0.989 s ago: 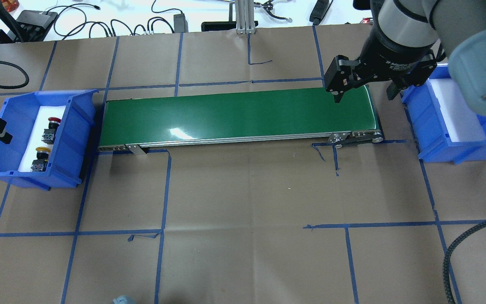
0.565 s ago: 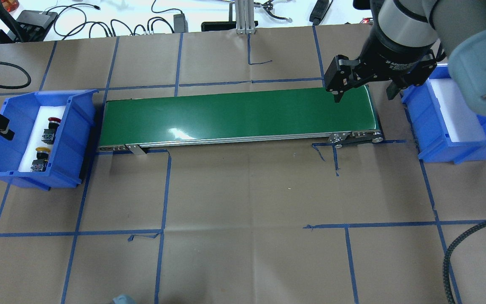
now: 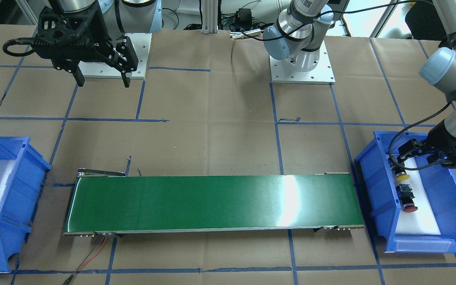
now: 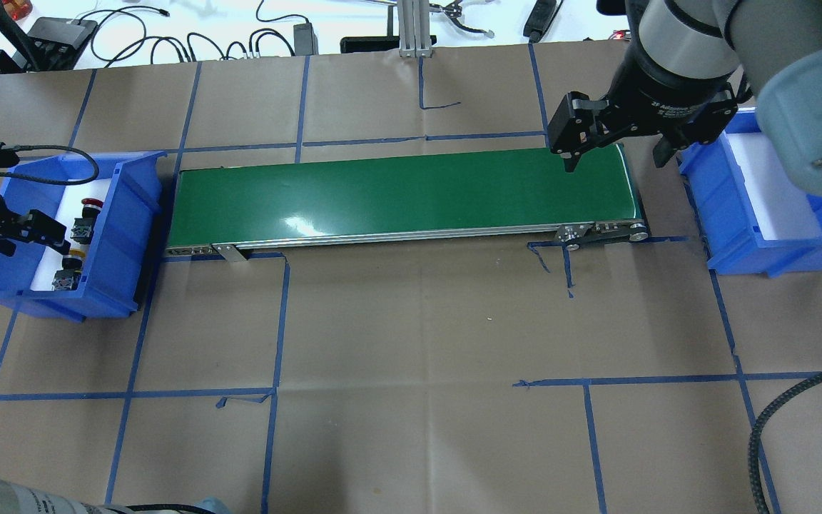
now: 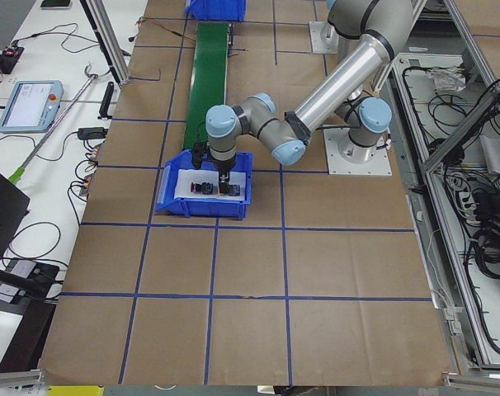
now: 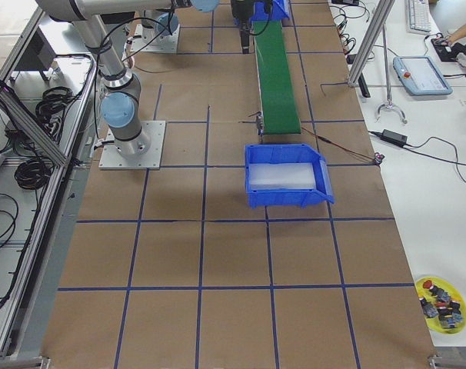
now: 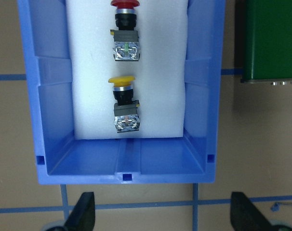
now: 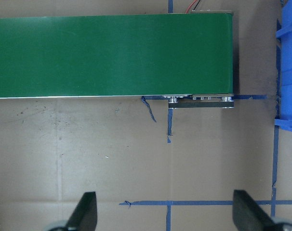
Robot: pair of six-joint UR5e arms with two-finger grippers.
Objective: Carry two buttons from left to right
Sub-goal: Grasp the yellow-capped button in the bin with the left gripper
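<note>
Brown-papered table (image 4: 411,321) with blue tape grid. Green conveyor belt (image 4: 404,196) runs across the middle, nothing on it. Blue left bin (image 4: 122,235) sits at the belt's left end and blue right bin (image 4: 728,214) at its right end. Each is lined with white foam, and the right one shows no parts.

Both buttons lie on their sides on the foam pad (image 7: 90,72) in the left bin, in line, caps pointing away from the robot. Red button (image 7: 125,29) is the farther one, yellow button (image 7: 124,103) the nearer, a small gap between them. Neither has been moved to the right side yet.

Handling, as a judgement: light, rigid plastic, not fragile. The mushroom cap is round and likely slippery, so a pinch across the flat sides of the blocky body looks safer. Foam underneath gives a little. The bin walls are close, so finger clearance is tight.

Left gripper (image 7: 164,215) hangs over the near end of the left bin around the yellow button, jaws spread wide, nothing between them, no contact seen. Right gripper (image 4: 615,165) hovers above bare table on the robot's side of the belt, near its right end, also wide apart and empty.
</note>
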